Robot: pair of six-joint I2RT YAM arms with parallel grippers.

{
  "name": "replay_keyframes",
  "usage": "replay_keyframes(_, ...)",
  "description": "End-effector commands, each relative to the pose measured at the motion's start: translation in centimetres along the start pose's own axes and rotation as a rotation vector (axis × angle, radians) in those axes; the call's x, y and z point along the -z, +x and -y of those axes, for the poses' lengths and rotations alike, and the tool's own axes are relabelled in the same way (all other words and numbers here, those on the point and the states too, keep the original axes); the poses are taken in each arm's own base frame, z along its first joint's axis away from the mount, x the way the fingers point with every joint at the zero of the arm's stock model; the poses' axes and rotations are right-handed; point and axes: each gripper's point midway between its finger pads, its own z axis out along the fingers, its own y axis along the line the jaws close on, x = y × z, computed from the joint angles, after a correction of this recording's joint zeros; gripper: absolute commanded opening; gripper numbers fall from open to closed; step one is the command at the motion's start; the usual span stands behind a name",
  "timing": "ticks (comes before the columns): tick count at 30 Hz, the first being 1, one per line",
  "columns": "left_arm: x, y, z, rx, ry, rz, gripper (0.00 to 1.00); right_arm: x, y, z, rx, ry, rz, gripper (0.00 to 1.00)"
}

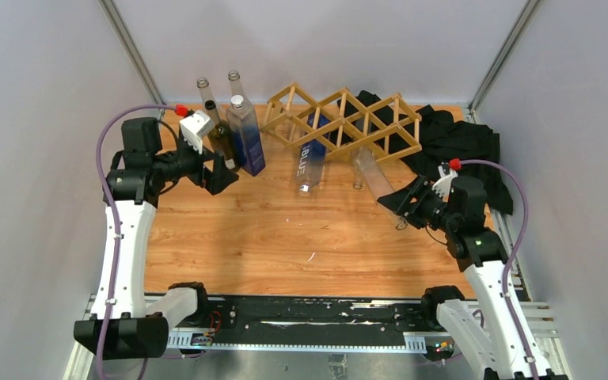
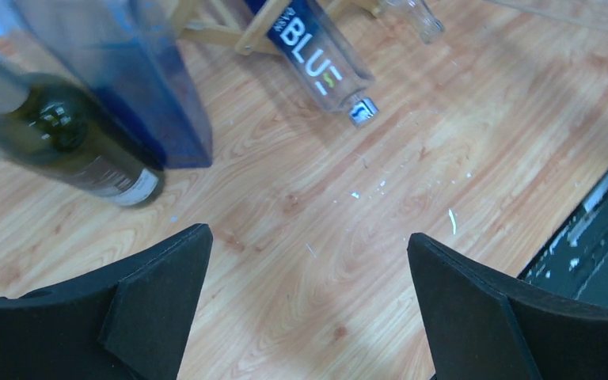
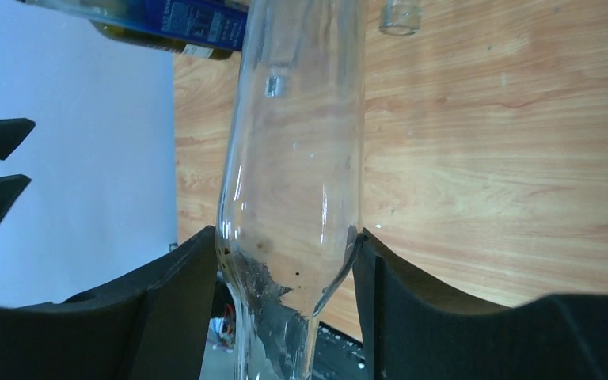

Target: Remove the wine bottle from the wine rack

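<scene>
Right wrist view: our right gripper (image 3: 285, 244) clamps the clear wine bottle (image 3: 301, 142). We judge it already out of the wine rack (image 1: 368, 111), far centre. Our left gripper (image 2: 309, 245) gapes wide.

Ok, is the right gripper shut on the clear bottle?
Shut on it. In the wrist view the right gripper has both fingers pressed against the clear bottle, one each side.

The light is bright and even in all three views. On the tabletop (image 1: 229, 229) the shadows are soft and faint. In the left wrist view the blue bottle (image 2: 127, 87) and the dark bottle (image 2: 71, 146) look blurry up close. In the right wrist view the wine bottle (image 3: 301, 158) shows small white glints, and the wood looks bent through its glass.
</scene>
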Motion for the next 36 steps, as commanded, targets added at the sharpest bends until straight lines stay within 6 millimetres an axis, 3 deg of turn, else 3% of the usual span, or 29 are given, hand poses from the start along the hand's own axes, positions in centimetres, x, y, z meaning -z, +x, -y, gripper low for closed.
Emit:
replay_keyframes(1, 0.1, 0.0, 2.8, -0.188, 0.093, 0.034, 1.00, 0.9, 0.0, -5.2, 0.042, -0.179, -0.061, 0.00)
replay_keyframes(9, 1.5, -0.9, 6.5, -0.516, 0.170, 0.094, 1.00, -1.5, 4.4, -12.4, 0.227, -0.268, -0.223, 0.00)
replay_keyframes(14, 1.3, 1.8, 7.6, -0.674, 0.202, 0.028, 1.00, -2.9, 8.3, -17.3, 0.309, -0.352, -0.357, 0.00)
replay_keyframes(22, 0.1, 7.0, 7.7, -0.866, 0.235, -0.072, 1.00, -4.8, 13.2, -21.2, 0.394, -0.425, -0.528, 0.00)
replay_keyframes(36, -0.3, 9.3, 8.3, -1.007, 0.277, -0.094, 1.00, -5.3, 19.2, -25.8, 0.455, -0.563, -0.744, 0.00)
